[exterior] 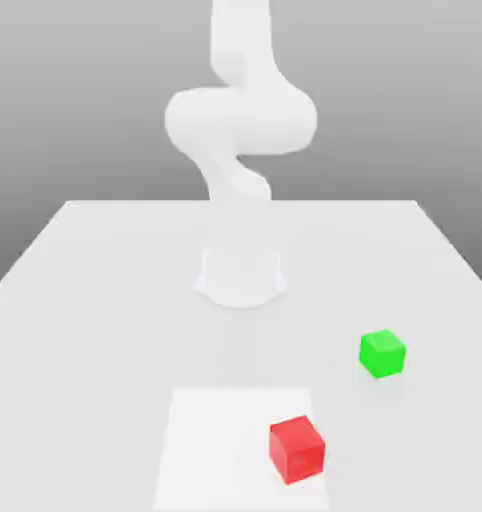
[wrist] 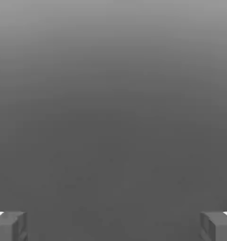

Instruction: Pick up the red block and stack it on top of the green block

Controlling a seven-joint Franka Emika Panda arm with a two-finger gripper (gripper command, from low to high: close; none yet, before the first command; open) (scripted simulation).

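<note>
The red block (exterior: 297,450) rests on the table near the front edge, a little toward the exterior view's right. The green block (exterior: 382,353) stands farther back and more to the right, apart from the red one by roughly two block widths. In the hand view my gripper (wrist: 113,226) is open: its two grey fingertips (wrist: 9,226) stand far apart with nothing between them, and plain grey background lies beyond them. The white arm (exterior: 240,120) rises from its base and leaves the exterior view at the top.
The arm's round base (exterior: 242,277) sits at the middle of the white table (exterior: 105,300). A lighter rectangular patch (exterior: 220,445) marks the table's front, and the red block stands on its right part.
</note>
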